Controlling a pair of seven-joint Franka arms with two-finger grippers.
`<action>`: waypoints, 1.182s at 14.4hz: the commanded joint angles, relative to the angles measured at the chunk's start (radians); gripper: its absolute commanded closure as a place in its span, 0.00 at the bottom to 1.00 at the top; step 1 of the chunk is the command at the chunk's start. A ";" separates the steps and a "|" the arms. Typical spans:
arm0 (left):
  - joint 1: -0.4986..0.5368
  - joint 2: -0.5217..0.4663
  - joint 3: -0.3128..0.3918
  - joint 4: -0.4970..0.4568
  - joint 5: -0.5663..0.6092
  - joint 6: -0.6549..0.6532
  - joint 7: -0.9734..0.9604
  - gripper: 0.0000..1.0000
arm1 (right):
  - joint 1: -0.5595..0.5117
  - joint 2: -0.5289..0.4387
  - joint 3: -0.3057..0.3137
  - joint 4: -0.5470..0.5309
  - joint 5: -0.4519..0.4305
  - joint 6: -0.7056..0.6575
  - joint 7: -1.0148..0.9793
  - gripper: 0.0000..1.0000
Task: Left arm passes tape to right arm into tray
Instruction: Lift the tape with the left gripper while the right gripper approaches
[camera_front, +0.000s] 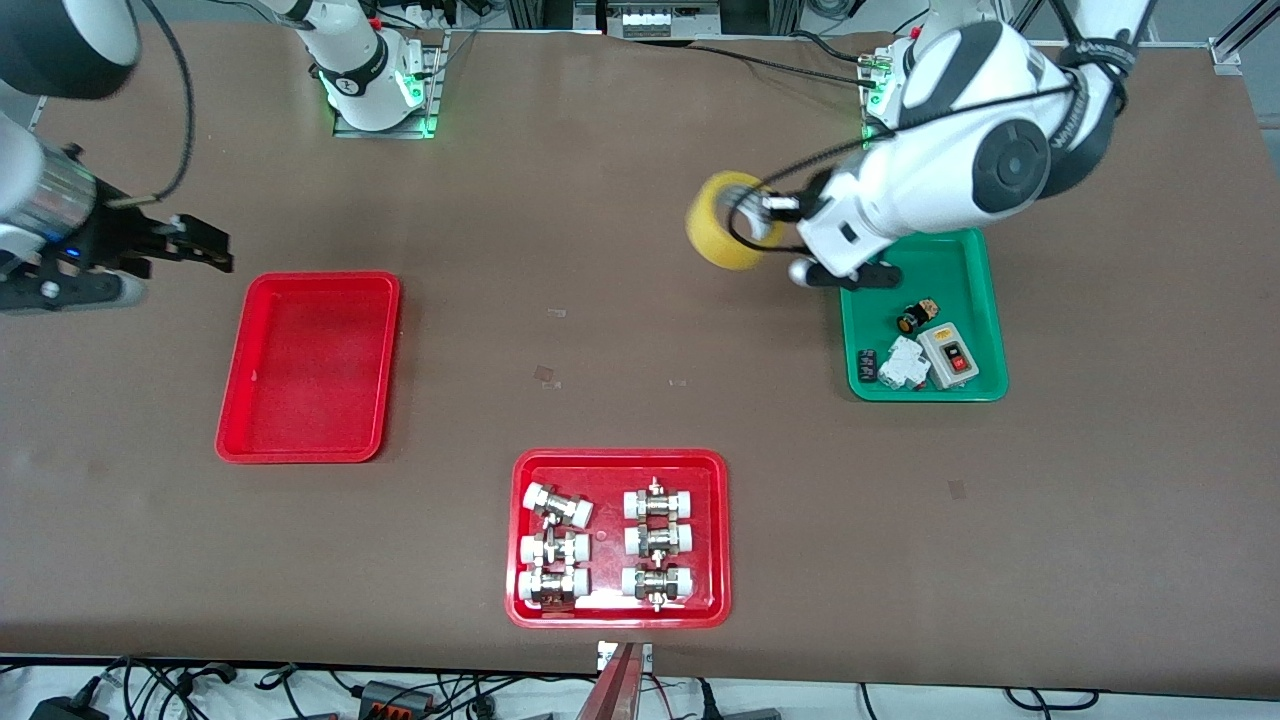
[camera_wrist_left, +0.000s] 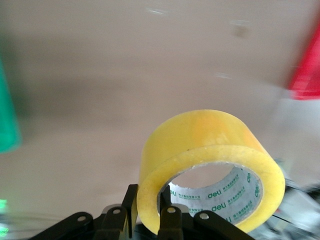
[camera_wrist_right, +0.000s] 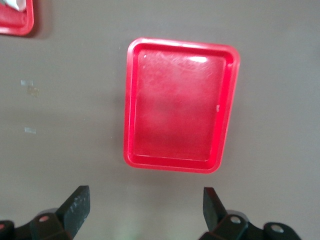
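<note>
Tape (camera_front: 724, 222) gripped by left tool (camera_wrist_left: 150, 220), above bare table (camera_front: 600, 250).

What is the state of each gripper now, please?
Left gripper: closed on the tape, over the table.
Right gripper: open, holding nothing, above the table beside the red tray.

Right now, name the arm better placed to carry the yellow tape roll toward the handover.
Left. Its claw is shut on the translucent yellow tape roll, lifted beside the green tray. The right claw is open and empty near the plain red tray.
</note>
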 joint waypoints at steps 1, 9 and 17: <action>-0.064 0.083 -0.023 0.117 -0.081 0.070 -0.119 1.00 | 0.011 0.027 0.016 0.018 0.043 -0.084 -0.061 0.00; -0.090 0.166 -0.018 0.179 -0.371 0.252 -0.065 1.00 | 0.149 0.073 0.030 0.102 0.530 -0.035 -0.024 0.00; -0.086 0.160 -0.015 0.181 -0.354 0.249 -0.107 1.00 | 0.271 0.108 0.031 0.219 0.787 0.042 0.247 0.00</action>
